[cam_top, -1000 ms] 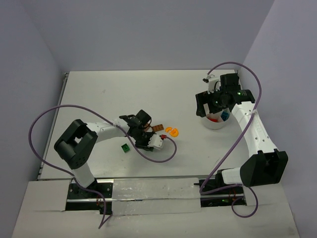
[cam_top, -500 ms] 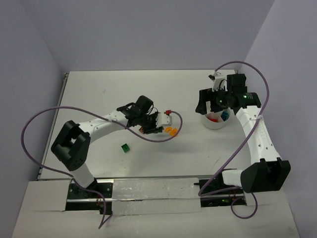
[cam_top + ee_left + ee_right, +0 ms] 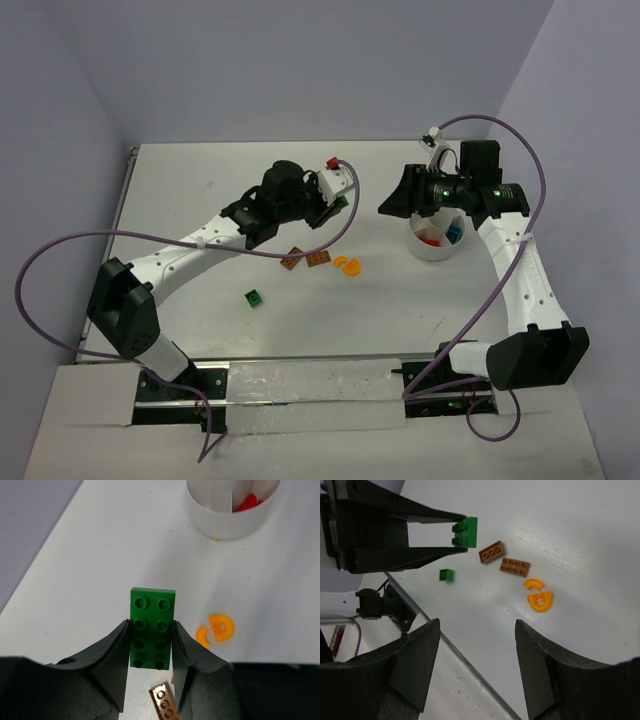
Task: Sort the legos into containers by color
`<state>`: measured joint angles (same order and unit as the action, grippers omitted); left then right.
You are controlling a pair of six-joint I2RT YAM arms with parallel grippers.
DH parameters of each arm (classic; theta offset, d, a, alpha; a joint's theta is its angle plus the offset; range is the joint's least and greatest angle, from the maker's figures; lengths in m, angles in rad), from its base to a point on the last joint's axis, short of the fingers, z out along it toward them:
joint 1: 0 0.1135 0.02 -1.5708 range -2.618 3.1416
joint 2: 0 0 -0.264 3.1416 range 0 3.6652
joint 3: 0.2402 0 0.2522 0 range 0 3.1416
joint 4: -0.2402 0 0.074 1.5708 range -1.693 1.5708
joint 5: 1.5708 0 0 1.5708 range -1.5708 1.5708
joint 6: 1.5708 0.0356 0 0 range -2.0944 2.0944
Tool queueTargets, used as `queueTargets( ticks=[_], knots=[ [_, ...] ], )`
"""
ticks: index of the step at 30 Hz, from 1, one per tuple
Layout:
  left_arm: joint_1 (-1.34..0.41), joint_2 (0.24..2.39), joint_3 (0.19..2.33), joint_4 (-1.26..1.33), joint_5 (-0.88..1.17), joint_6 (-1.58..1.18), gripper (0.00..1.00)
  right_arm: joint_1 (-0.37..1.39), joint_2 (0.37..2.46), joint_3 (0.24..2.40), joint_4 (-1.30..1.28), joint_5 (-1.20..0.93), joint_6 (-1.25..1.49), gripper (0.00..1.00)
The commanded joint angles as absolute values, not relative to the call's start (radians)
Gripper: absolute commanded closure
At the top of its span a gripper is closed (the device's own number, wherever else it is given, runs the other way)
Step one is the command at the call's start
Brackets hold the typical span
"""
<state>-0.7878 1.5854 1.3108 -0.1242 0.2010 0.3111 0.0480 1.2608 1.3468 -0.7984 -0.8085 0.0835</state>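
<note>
The left gripper [image 3: 150, 652] is pinching a green brick [image 3: 153, 611] across its two long side walls. The studs face the wrist camera and the upper half of the brick sticks out past the fingertips. It is held in the air above the table [image 3: 100, 555].

The brick looks like hard, light, smooth plastic. It should not bend, but it could slip or twist if gripped by a corner. The flat side walls are the right place to hold it, and the present grip sits squarely on them.

Directly under the fingers lies a brown plate [image 3: 164, 702], and just to the right are two orange curved pieces [image 3: 220, 628]. Farther ahead and to the right stands the white bowl [image 3: 227, 522], with a red piece [image 3: 247, 502] in one wedge.

The right gripper [image 3: 477, 655] is spread wide and holds nothing. It hangs beside the bowl, facing the left gripper. A small green brick [image 3: 446, 575] lies on the table well apart from the bowl.
</note>
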Motion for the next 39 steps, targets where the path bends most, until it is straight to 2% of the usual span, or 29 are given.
queueTargets(
  ticks=[1, 14, 23, 27, 28, 31, 32, 33, 34, 35, 36, 37, 39],
  knots=[
    [-0.815, 1.595, 1.37, -0.035, 0.158, 0.24, 1.0, 0.086, 1.269, 1.38, -0.745, -0.867, 0.122, 0.32],
    [-0.9, 1.577, 1.379, 0.022, 0.137, 0.25, 1.0, 0.127, 1.367, 1.421, -0.706, -0.847, 0.182, 0.26],
    [-0.935, 1.564, 1.39, 0.039, 0.135, 0.268, 1.0, 0.145, 1.399, 1.435, -0.696, -0.887, 0.193, 0.29],
    [-0.939, 1.56, 1.388, 0.049, 0.13, 0.278, 1.0, 0.163, 1.394, 1.424, -0.71, -0.885, 0.166, 0.38],
    [-0.939, 1.56, 1.389, 0.051, 0.13, 0.28, 1.0, 0.164, 1.394, 1.421, -0.711, -0.884, 0.162, 0.42],
    [-0.939, 1.563, 1.39, 0.057, 0.13, 0.284, 1.0, 0.164, 1.396, 1.418, -0.713, -0.887, 0.155, 0.66],
    [-0.939, 1.562, 1.388, 0.058, 0.128, 0.287, 1.0, 0.164, 1.399, 1.419, -0.713, -0.889, 0.154, 0.8],
    [-0.939, 1.562, 1.386, 0.061, 0.125, 0.289, 1.0, 0.164, 1.4, 1.425, -0.717, -0.885, 0.15, 0.89],
    [-0.939, 1.562, 1.384, 0.064, 0.123, 0.291, 1.0, 0.164, 1.4, 1.432, -0.72, -0.88, 0.146, 0.97],
    [-0.939, 1.563, 1.382, 0.063, 0.118, 0.291, 0.99, 0.163, 1.401, 1.438, -0.724, -0.876, 0.144, 0.99],
    [-0.939, 1.564, 1.382, 0.056, 0.115, 0.289, 0.92, 0.161, 1.402, 1.445, -0.729, -0.873, 0.139, 1.0],
    [-0.939, 1.565, 1.381, 0.054, 0.094, 0.282, 0.63, 0.158, 1.403, 1.465, -0.737, -0.86, 0.121, 1.0],
    [-0.933, 1.556, 1.375, 0.044, 0.073, 0.253, 0.19, 0.133, 1.408, 1.501, -0.767, -0.835, 0.084, 1.0]
  ],
)
